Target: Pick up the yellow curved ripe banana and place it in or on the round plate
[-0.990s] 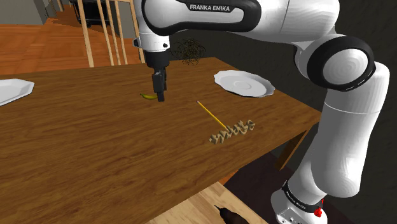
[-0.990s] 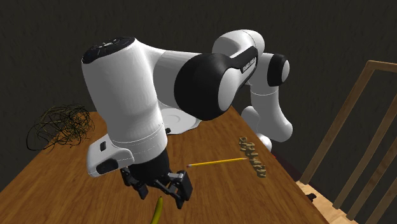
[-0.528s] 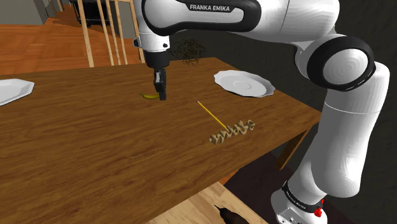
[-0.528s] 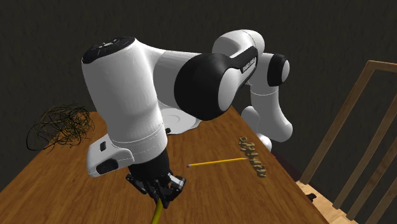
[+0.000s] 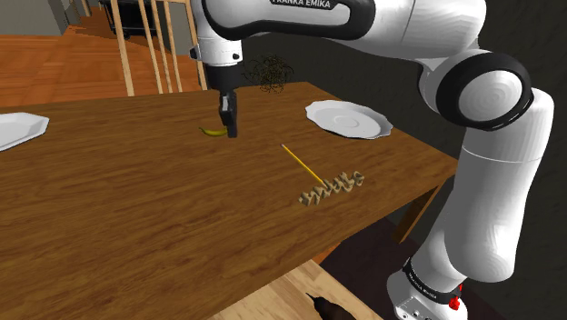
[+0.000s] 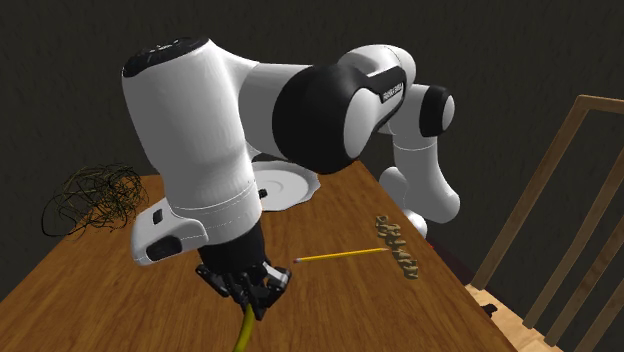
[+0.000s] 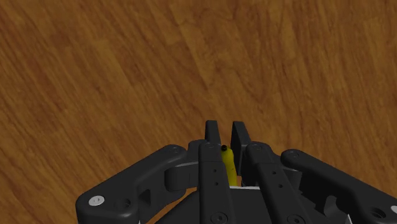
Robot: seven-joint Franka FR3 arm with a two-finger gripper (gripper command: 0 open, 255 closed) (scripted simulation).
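Note:
A small yellow curved banana hangs just above the wooden table, and my black gripper is shut on one end of it. In the wrist view the banana is clasped between the two fingers of the gripper, with bare wood below. The second exterior view has the banana pointing down out of the gripper. A white round plate lies on the table towards the shoulder view's right, well apart from the gripper; it also lies behind the arm.
A second white plate sits at the shoulder view's left edge. A yellow pencil and a tan wooden piece lie between gripper and table corner. A dark tangled object stands at the back. Wooden chair rails rise behind.
The fingers went from open to shut on the banana. The hand then rose slightly, taking the banana up off the wood.

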